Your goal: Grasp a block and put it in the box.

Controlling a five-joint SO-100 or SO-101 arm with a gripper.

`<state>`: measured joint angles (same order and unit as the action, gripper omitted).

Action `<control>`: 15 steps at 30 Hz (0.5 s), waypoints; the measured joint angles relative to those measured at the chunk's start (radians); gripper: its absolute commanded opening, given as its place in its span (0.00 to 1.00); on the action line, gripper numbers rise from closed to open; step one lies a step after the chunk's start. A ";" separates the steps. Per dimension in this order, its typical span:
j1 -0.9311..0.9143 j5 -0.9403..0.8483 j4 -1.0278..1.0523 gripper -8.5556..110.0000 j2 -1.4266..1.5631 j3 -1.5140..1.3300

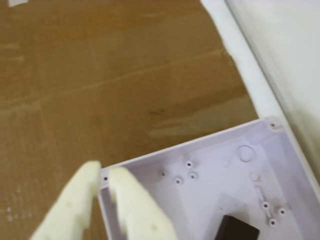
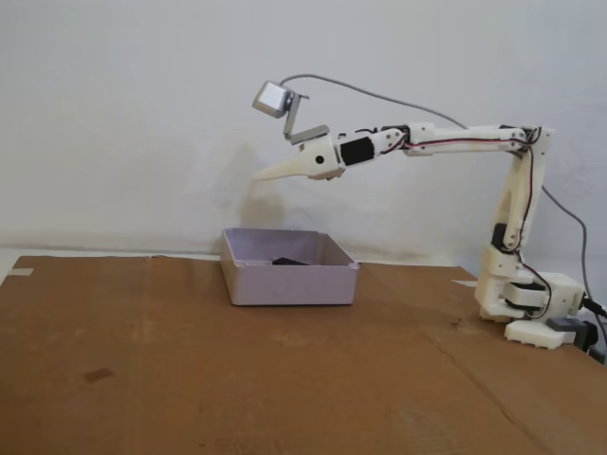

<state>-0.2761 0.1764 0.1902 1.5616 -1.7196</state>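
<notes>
A pale lilac open box (image 2: 289, 281) stands on the brown cardboard tabletop (image 2: 190, 370). A black block (image 2: 287, 261) lies inside it; in the wrist view the block (image 1: 239, 230) shows at the bottom edge on the box's floor (image 1: 210, 175). My cream gripper (image 2: 258, 176) is held high above the box's left part, its fingers together and empty. In the wrist view the gripper (image 1: 102, 172) enters from the lower left, its tips over the box's corner.
The arm's base (image 2: 531, 308) stands at the right of the cardboard in the fixed view. A white wall (image 2: 142, 114) runs behind the table; its white skirting (image 1: 250, 65) shows in the wrist view at upper right.
</notes>
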 measured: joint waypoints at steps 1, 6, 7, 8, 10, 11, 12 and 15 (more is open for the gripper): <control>0.006 0.000 0.000 0.07 0.000 0.000; 0.026 0.000 0.000 0.07 0.009 -0.006; 0.029 0.000 0.000 0.07 0.021 -0.021; 0.029 0.000 0.000 0.07 0.040 -0.038; 0.029 0.000 0.000 0.07 0.083 -0.080; 0.029 0.000 0.000 0.07 0.106 -0.100; 0.029 0.000 0.000 0.07 0.132 -0.121; 0.028 0.000 0.000 0.07 0.207 -0.192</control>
<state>-0.2485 0.1764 0.1902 1.7687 -1.9113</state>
